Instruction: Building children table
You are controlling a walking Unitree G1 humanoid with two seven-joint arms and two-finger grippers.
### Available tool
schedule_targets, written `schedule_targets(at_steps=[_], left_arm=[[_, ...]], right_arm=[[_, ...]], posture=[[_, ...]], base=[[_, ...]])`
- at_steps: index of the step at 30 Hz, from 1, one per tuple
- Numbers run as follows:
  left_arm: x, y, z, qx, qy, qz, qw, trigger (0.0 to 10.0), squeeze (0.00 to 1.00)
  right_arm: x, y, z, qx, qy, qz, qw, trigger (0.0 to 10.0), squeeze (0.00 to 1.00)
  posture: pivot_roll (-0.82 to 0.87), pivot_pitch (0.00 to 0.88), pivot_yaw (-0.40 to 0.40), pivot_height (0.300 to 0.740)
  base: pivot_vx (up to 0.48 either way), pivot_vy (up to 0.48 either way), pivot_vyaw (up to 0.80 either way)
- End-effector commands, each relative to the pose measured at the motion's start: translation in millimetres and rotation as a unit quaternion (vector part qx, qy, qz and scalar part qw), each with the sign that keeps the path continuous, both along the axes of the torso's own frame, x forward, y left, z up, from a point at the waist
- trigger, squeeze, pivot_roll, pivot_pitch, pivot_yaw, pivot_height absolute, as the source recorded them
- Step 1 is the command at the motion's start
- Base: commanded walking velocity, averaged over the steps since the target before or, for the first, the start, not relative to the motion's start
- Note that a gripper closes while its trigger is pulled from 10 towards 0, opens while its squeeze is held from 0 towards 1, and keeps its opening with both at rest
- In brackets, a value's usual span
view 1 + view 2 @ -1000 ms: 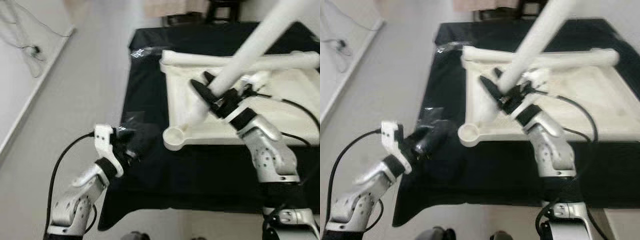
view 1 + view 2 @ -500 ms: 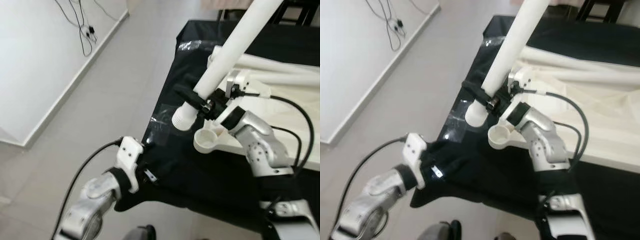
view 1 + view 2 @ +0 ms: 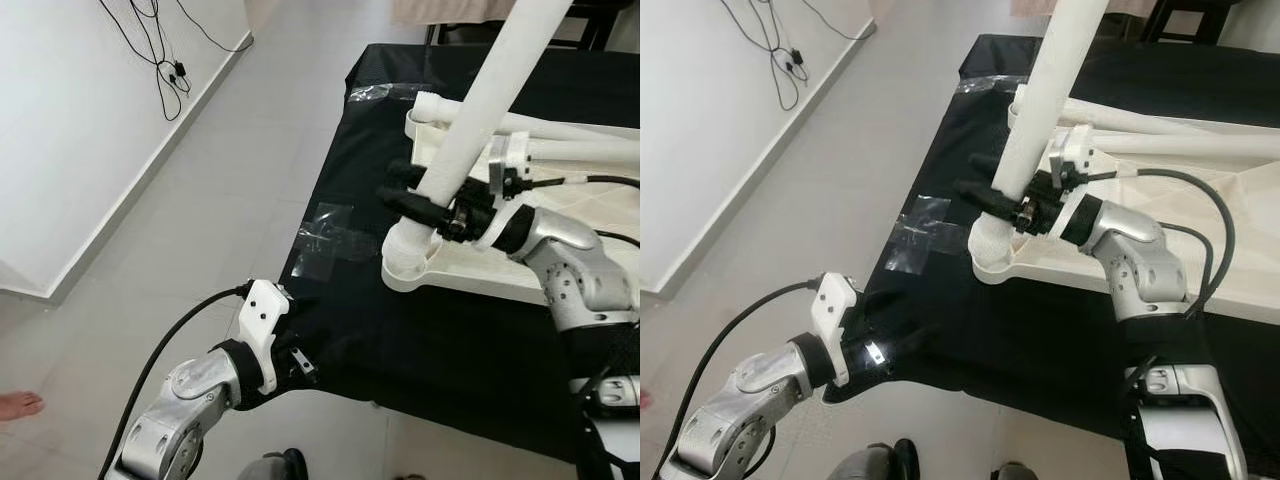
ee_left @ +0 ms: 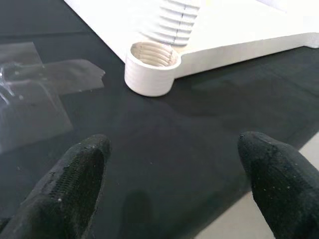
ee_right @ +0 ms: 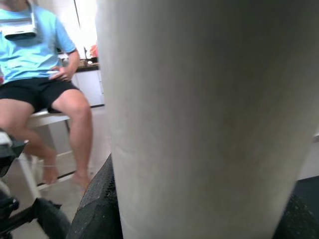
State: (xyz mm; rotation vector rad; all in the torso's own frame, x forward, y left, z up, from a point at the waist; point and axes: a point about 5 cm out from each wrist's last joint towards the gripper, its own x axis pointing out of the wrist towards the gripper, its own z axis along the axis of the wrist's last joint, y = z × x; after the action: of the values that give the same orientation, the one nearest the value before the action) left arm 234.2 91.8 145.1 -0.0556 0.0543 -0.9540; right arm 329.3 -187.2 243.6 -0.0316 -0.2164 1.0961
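The right gripper [image 3: 425, 205] is clamping the white table leg [image 3: 470, 130], tilted with its threaded lower end sitting at the corner socket [image 4: 152, 60] of the white tabletop [image 3: 560, 250] on the black cloth [image 3: 350, 330], while the left gripper [image 4: 169, 194] is hovering wide open and empty near that socket.

A tabletop [image 3: 560, 250] lay on a cloth [image 3: 420, 330], its corner socket [image 3: 400, 272] toward the robot's left. A leg [image 3: 470, 130] was held tilted near that socket. Tape [image 3: 325, 230] lay on the cloth left of the socket. More legs [image 3: 560, 130] lay on the tabletop's far side.
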Motion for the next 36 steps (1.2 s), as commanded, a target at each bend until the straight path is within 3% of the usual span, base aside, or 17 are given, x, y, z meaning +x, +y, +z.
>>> schedule_targets(at_steps=[1,6,13,20,23,36], left_arm=[[-4.9,2.1,-1,-0.002,0.01,-0.008,1.0,10.0,0.0],[-11.1,1.4,0,-0.003,0.018,-0.022,1.0,10.0,0.0],[-21.0,2.0,1,-0.005,0.024,-0.028,0.999,10.0,0.0],[-30.3,-0.4,2,-0.009,0.03,-0.033,0.999,10.0,0.0],[-33.3,-0.8,3,-0.011,0.035,-0.036,0.999,10.0,0.0],[-33.5,-2.0,4,-0.015,0.038,-0.041,0.998,10.0,0.0]], right_arm=[[-2.8,9.6,-4,-0.007,-0.004,0.02,1.0,10.0,0.0],[3.0,18.1,-9,-0.013,-0.003,0.016,1.0,10.0,0.0],[16.7,11.6,-7,-0.027,-0.014,-0.035,0.999,10.0,0.0],[9.6,1.2,-4,-0.029,0.005,0.007,1.0,10.0,0.0],[0.9,-3.3,-9,-0.032,0.03,0.053,0.998,10.0,0.0],[1.4,-7.0,-15,-0.037,0.047,0.068,0.996,10.0,0.0]], posture=[[0.04,0.227,0.079,0.74],[0.06,0.259,0.078,0.74],[0.07,0.299,0.062,0.74],[0.07,0.327,0.053,0.74],[0.07,0.34,0.054,0.74],[0.07,0.343,0.05,0.74]], base=[[0.0,0.0,0.0],[0.0,0.0,0.0],[0.0,0.0,0.0],[0.0,0.0,0.0],[0.0,0.0,0.0],[0.0,0.0,0.0]])
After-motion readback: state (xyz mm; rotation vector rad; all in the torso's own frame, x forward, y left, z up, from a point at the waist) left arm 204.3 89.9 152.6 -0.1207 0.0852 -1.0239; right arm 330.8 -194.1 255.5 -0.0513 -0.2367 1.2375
